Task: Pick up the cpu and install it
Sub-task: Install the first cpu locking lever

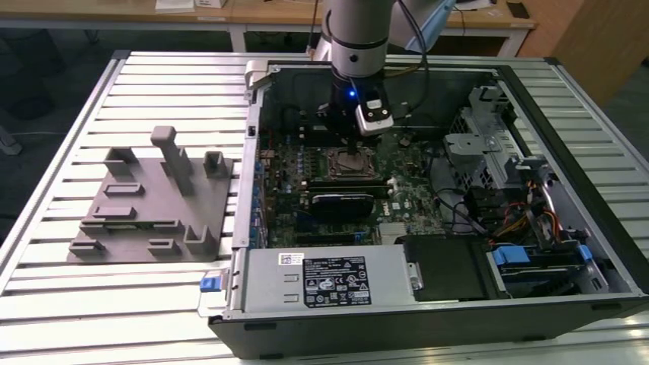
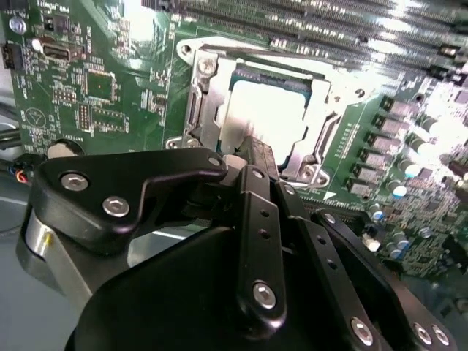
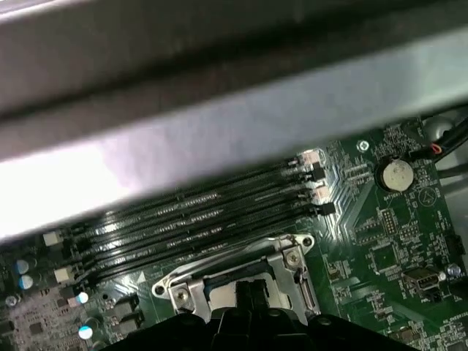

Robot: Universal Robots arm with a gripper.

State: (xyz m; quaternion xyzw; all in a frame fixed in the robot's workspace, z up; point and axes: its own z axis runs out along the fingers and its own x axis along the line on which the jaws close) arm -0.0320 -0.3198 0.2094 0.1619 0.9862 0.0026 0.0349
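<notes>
The black, multi-link end effector (image 2: pixel 252 150) reaches down into the open computer case, its fingertips drawn close together directly over the socket. In the second wrist view the tips meet at the near edge of the cpu (image 2: pixel 274 117), a small flat square chip with a silvery-white metal top, which lies inside the silver metal socket frame (image 2: pixel 201 102) on the green motherboard (image 2: pixel 95 80). Whether the tips are pinching the chip's edge or merely resting against it cannot be told, so the grip itself is uncertain. The chip looks roughly level within the frame, though glare hides much of its surface.

The risk lies in seating. If the chip sits slightly skewed or off its keyed corners, any downward push could bend the socket contacts beneath. If the tips lift away while dragging on the edge, the chip could shift or tip up. The dark memory slots (image 3: pixel 212 219) run just beside the socket, and the steel case wall (image 3: pixel 219 110) stands near, so a sideways move could strike them. In the exterior view the grey plastic fixture (image 1: pixel 152 201) sits on the slatted metal table (image 1: pixel 61 304), close beside the case.
</notes>
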